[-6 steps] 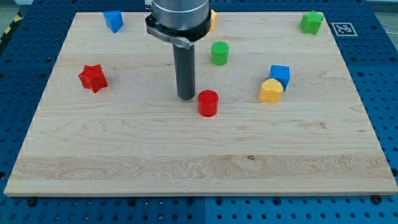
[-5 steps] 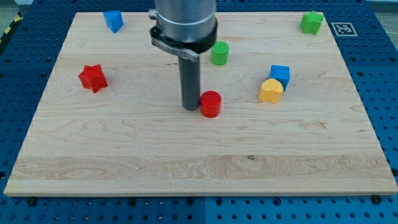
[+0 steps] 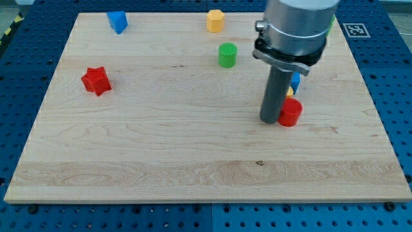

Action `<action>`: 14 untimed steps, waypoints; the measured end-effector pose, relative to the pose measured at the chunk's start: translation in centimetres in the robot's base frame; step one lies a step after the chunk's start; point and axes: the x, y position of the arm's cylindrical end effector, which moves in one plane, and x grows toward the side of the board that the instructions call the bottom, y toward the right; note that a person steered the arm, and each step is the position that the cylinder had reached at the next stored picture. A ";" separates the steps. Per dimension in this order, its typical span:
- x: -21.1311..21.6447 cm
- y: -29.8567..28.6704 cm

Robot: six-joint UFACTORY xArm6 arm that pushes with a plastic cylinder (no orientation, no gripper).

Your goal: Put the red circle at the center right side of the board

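The red circle (image 3: pixel 291 113), a short red cylinder, stands on the wooden board (image 3: pixel 161 154) right of centre. My tip (image 3: pixel 270 120) touches its left side. Just above the red circle, a yellow block (image 3: pixel 290 93) and a blue block (image 3: pixel 295 81) are mostly hidden behind the rod; the red circle looks to be touching the yellow one.
A green cylinder (image 3: pixel 227 55) stands above centre. A yellow block (image 3: pixel 215 20) sits at the top middle. A blue block (image 3: pixel 117 21) is at the top left. A red star (image 3: pixel 96 80) is at the left. The arm hides the top right corner.
My tip has pushed the red circle well to the view's right, up against the yellow and blue blocks. The arm now hides the green block at the top right.
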 end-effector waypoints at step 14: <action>-5.3 7.1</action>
